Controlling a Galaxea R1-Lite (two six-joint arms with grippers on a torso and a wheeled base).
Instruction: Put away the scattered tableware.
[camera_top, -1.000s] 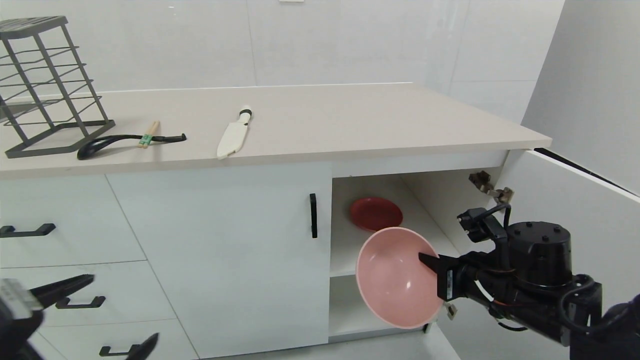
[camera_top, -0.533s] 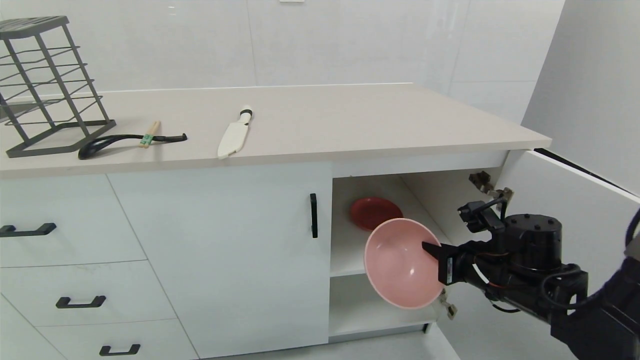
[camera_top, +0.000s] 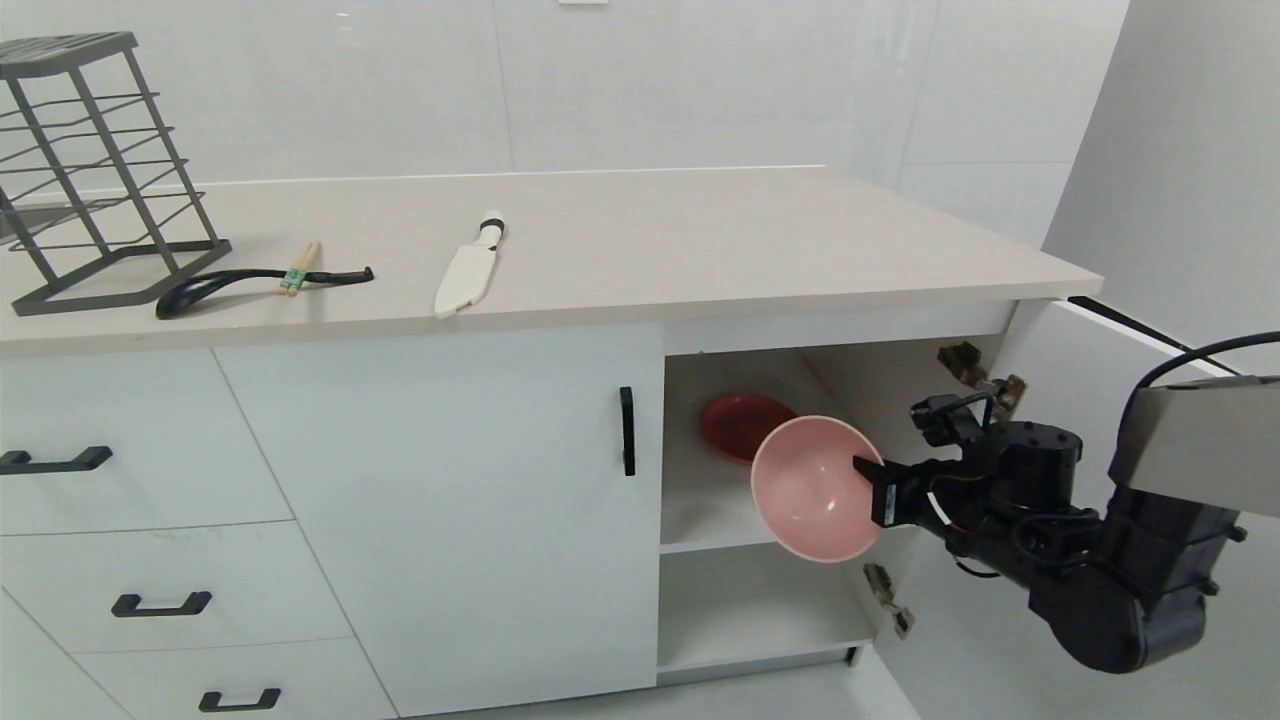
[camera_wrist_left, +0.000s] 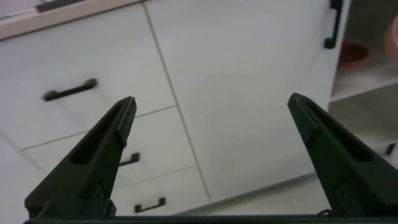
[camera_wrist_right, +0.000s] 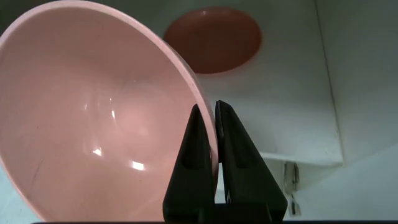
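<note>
My right gripper (camera_top: 866, 474) is shut on the rim of a pink bowl (camera_top: 812, 487), which is tipped on its side at the open cabinet's mouth, level with the upper shelf (camera_top: 712, 510). The right wrist view has the bowl (camera_wrist_right: 93, 143) clamped between the fingers (camera_wrist_right: 198, 149). A red plate (camera_top: 738, 424) (camera_wrist_right: 214, 38) lies flat at the back of that shelf. On the counter (camera_top: 640, 240) lie a white knife (camera_top: 467, 268), a black ladle (camera_top: 235, 281) and chopsticks (camera_top: 298, 268). My left gripper (camera_wrist_left: 211, 146) is open, facing the shut cabinet front.
A dark wire rack (camera_top: 90, 170) stands at the counter's far left. The cabinet's right door (camera_top: 1110, 400) hangs open beside my right arm. The left door (camera_top: 450, 500) with a black handle (camera_top: 626, 430) is shut. Drawers (camera_top: 120, 500) sit to the left. A lower shelf (camera_top: 755, 615) lies beneath.
My right gripper has carried the pink bowl down and inward toward the upper shelf. My left gripper has dropped out of the head view's lower left corner.
</note>
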